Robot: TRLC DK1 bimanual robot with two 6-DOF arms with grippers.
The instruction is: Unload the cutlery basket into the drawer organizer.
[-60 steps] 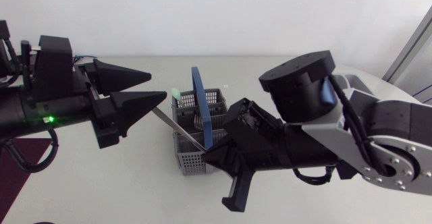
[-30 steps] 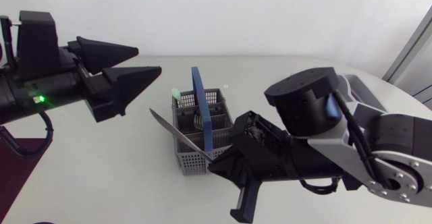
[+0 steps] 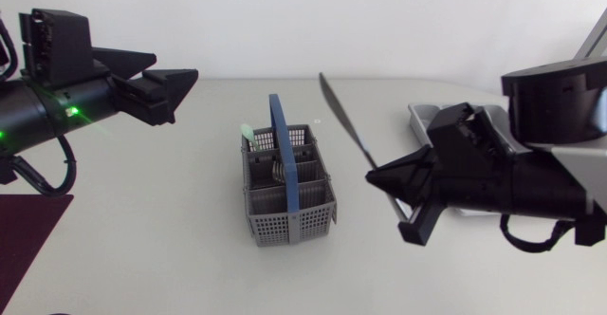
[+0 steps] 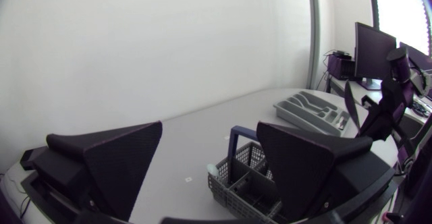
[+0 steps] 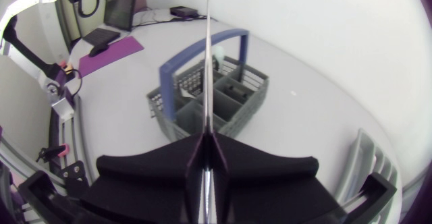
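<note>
Cutlery basket [image 3: 285,203] sits mid-table in head view. Knife [image 3: 343,120] is pinched in right gripper [image 3: 375,175], blade raised between basket and drawer organizer [image 3: 422,116]. Left gripper [image 3: 175,65] spread, empty.
Left wrist view: fingers wide apart, basket ahead.
Right wrist view: fingers pressed together on knife, basket beyond.

Left hand [image 3: 176,65]: matte black wedges; green light [image 3: 71,113]; right arm [image 3: 569,168] silver-grey.
</note>
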